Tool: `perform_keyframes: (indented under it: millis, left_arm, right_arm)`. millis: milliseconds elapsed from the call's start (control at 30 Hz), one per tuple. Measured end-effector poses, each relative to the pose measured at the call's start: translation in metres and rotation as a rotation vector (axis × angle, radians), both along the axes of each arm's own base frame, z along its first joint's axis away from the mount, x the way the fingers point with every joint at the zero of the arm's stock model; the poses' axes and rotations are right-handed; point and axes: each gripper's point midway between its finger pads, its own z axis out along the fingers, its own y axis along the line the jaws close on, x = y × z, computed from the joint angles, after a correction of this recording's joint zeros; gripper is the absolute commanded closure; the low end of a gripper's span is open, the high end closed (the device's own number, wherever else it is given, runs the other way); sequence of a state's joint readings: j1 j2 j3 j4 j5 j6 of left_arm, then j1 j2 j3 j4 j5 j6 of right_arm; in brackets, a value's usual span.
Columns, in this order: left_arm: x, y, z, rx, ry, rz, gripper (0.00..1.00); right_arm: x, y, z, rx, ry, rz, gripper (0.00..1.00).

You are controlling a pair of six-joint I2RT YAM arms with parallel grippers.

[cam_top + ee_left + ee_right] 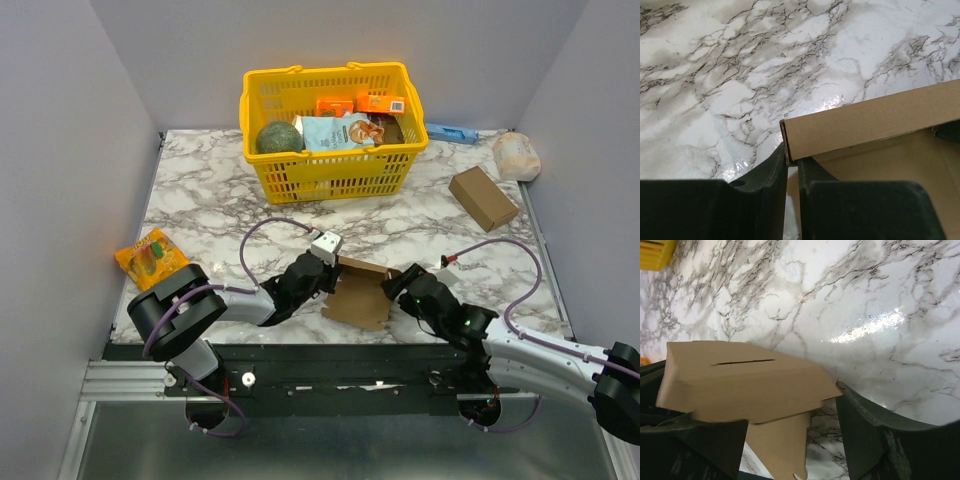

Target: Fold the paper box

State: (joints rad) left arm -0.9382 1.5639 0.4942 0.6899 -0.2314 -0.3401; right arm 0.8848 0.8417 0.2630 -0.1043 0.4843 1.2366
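Note:
The paper box point(357, 291) is a thin brown cardboard piece, partly folded, lying near the table's front edge between my two grippers. My left gripper point(322, 272) is at its left edge. In the left wrist view the left gripper point(791, 160) is shut on the corner of an upright wall of the box point(865, 120). My right gripper point(397, 290) is at the box's right edge. In the right wrist view the right gripper point(785, 410) is open, and a slotted flap of the box point(740, 382) lies between its fingers. The flap's tip touches the right finger point(870, 435).
A yellow basket point(335, 178) with a green ball and snack packets stands at the back. A thick brown carton point(483, 197) and a white bag point(516, 155) are at the back right. An orange packet point(152, 257) lies at the left edge.

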Motion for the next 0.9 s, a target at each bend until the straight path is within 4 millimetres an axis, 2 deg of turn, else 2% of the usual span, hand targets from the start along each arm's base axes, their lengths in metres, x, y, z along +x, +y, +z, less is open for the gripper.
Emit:
perform_keyframes:
  millis: [467,567,900]
  left_arm:
    - [0.001,-0.003,0.002,-0.017,0.023,0.023,0.86]
    - [0.000,-0.002,0.001,0.004,0.023,0.039,0.86]
    - [-0.004,-0.005,0.004,0.081,-0.019,0.079,0.87]
  right_arm:
    - [-0.003,-0.009,0.004,0.000,-0.004,-0.028,0.38]
    - [-0.003,-0.010,0.000,-0.013,0.007,-0.030,0.41]
    - [-0.002,-0.012,-0.012,-0.066,0.044,-0.041,0.44]
